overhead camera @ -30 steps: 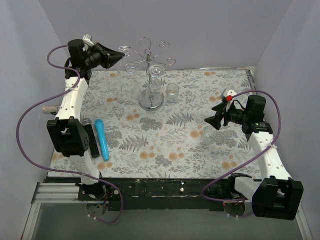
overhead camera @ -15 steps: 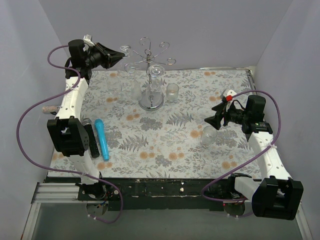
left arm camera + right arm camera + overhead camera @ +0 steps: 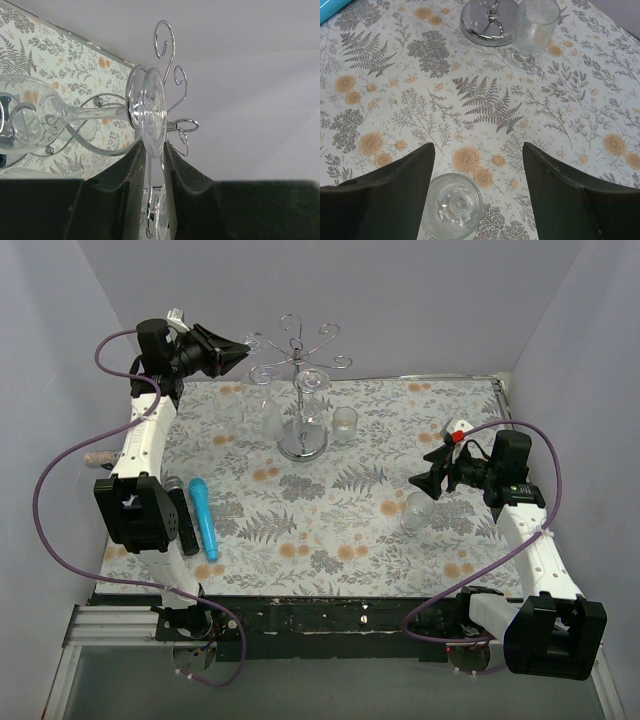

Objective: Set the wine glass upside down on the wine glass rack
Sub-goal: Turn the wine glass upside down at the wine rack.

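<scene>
Floral tablecloth (image 3: 400, 430), lilac walls (image 3: 420, 300), left claw (image 3: 154, 149) flanking wine glass (image 3: 152, 112) foot, grip unclear, right claw (image 3: 478, 146) spread wide.

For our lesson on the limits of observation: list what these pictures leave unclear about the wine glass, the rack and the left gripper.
- Left wrist view: the bowl of the wine glass runs off the left edge.
- Same view: whether the left gripper pinches the foot or merely flanks it; clear glass blurs the contact.
- Top view: whether the foot sits in an arm of the wine glass rack; too small.
</scene>
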Controlling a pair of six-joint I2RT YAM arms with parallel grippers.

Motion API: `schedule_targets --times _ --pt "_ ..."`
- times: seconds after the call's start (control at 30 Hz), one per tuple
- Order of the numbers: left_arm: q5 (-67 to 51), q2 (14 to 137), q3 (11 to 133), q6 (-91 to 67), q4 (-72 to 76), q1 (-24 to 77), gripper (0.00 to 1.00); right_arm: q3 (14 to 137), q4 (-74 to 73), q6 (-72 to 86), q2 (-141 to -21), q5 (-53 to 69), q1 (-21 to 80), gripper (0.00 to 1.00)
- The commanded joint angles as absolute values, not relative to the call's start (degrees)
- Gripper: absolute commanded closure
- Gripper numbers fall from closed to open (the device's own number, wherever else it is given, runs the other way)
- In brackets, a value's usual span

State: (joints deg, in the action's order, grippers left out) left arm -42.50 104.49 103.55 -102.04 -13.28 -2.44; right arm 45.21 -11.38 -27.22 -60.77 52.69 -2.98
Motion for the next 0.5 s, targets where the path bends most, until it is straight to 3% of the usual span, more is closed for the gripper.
schedule_targets --times 0.0,0.47 --pt "-43.07 101.69 103.62 -100.73 -12.74 -2.2 0.78 45.09 -9.4 -27.69 -59.94 53.61 -3.08 0.21" --pt "-37.54 95.28 99.32 -95.72 -15.29 -2.29 0.46 45.0 -9.23 -27.86 -59.94 53.7 -3.16 0.21"
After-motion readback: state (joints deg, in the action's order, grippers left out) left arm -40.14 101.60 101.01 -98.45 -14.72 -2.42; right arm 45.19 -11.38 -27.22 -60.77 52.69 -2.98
